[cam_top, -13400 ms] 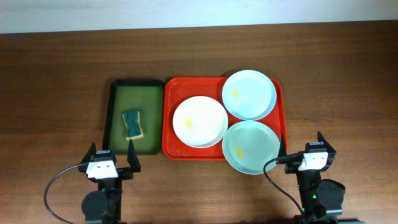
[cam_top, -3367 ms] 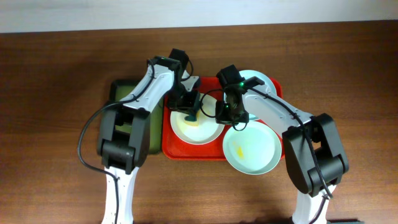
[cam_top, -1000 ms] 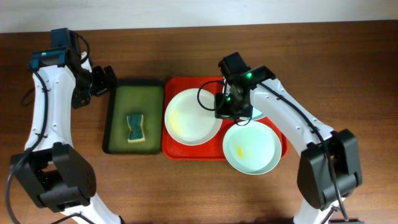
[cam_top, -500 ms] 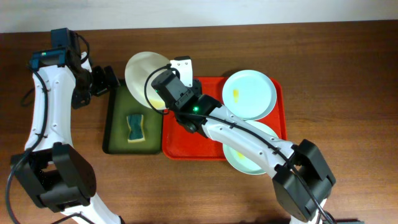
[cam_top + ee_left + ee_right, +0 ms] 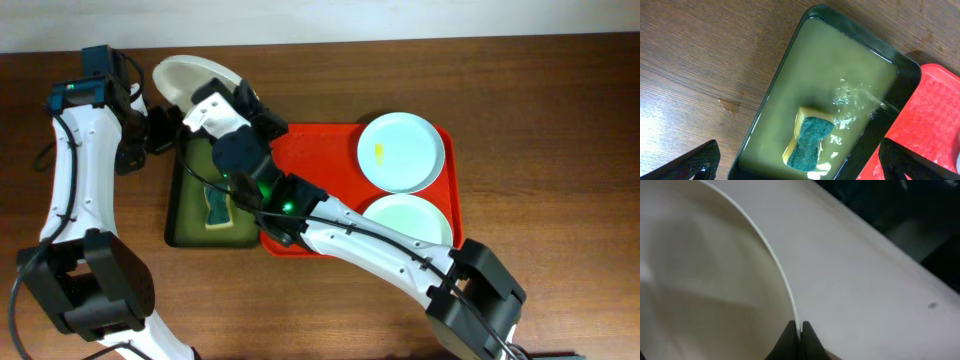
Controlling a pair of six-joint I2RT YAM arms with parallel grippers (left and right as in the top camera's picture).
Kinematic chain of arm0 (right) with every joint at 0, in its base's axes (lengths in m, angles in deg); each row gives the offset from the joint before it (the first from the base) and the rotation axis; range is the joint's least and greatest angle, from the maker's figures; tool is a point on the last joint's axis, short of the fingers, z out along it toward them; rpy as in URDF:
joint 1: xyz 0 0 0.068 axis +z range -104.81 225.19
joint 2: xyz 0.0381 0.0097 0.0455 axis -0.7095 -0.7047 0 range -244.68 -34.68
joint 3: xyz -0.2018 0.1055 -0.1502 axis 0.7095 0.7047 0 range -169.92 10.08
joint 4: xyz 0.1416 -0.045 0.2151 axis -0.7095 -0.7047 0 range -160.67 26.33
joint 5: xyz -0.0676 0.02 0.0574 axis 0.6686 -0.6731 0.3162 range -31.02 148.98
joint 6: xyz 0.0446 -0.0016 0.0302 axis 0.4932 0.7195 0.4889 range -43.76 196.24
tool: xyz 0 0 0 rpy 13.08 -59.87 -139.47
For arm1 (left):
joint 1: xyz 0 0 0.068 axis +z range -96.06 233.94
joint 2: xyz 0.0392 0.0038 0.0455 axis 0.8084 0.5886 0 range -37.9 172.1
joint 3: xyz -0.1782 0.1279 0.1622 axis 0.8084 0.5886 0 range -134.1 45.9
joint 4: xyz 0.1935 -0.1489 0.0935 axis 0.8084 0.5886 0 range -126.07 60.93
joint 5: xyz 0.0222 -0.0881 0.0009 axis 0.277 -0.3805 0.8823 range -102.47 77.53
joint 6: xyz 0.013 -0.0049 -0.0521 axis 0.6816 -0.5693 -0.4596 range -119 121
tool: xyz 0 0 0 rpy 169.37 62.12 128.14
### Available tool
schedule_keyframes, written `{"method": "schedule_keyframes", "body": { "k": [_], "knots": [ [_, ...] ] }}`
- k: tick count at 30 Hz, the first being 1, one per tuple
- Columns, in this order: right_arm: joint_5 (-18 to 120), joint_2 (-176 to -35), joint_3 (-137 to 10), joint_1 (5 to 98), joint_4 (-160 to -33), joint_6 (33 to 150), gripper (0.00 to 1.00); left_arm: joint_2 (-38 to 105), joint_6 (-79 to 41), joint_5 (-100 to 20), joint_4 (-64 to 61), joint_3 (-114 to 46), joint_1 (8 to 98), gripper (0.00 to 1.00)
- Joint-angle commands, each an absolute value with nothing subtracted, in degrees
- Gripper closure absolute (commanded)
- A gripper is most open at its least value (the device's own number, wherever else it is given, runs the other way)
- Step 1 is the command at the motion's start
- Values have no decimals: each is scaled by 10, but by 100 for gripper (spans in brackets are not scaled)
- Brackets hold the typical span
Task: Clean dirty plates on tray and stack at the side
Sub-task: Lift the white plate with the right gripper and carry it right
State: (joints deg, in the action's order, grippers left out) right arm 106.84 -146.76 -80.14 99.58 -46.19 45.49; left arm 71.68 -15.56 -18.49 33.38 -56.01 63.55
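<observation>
My right gripper is shut on the rim of the white plate and holds it tilted in the air, past the back left corner of the green tray. In the right wrist view the fingers pinch the thin plate edge. Two mint plates stay on the red tray: a back one with a yellow smear and a front one. My left gripper stands open, apart, by the green tray's back left corner; its wrist view looks down on the sponge.
The green tray holds murky water, with a green and yellow sponge lying in it. My right arm stretches diagonally over the red tray's front left part. Bare wooden table surrounds both trays.
The right gripper has carried the white plate further left and back, from above the green tray's back right to past its back left corner. The left arm has moved to the green tray's back left corner and is now still.
</observation>
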Motion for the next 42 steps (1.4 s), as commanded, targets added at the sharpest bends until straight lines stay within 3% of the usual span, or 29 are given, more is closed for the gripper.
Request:
{"method": "schedule_keyframes", "body": {
  "k": [1,5,7,8,9,11,13,15,19,24,27,29,36,40,41,42],
  "knots": [
    [1092,-1464,-810,1004,-441,413,96,703,-161,-189,334,-569,636,1],
    [1092,-1464,-809,998,-453,493,96,703,-161,-189,334,-569,636,1],
    [1092,-1464,-809,979,-526,647,96,703,-161,-189,334,-569,636,1],
    [1075,-1464,-809,963,-609,788,96,703,-161,-189,334,-569,636,1],
    [1031,-1464,-809,952,-658,848,96,703,-161,-189,335,-569,636,1],
    [785,-1464,-809,910,-791,978,96,703,-161,-189,334,-569,636,1],
    [671,-1462,-809,858,-837,1029,96,703,-161,-189,335,-569,636,1],
    [535,-1429,-810,784,-867,1029,96,703,-161,-189,335,-569,636,1],
    [467,-1382,-810,589,-1023,1029,96,703,-161,-189,335,-569,637,1],
    [459,-1383,-809,291,-1205,989,96,703,-161,-189,334,-569,637,1],
    [537,-1392,-808,188,-1268,959,96,703,-161,-189,335,-569,637,1],
    [606,-1400,-789,169,-1269,960,96,703,-161,-189,335,-569,637,1],
    [610,-1402,-666,175,-1162,960,95,703,-161,-189,334,-569,637,1],
    [596,-1402,-662,176,-1159,959,88,703,-161,-189,334,-569,637,1],
    [584,-1402,-662,176,-1160,959,82,703,-161,-189,335,-569,637,1],
    [563,-1402,-662,176,-1161,945,70,703,-161,-189,335,-569,637,1]
  ]
}}
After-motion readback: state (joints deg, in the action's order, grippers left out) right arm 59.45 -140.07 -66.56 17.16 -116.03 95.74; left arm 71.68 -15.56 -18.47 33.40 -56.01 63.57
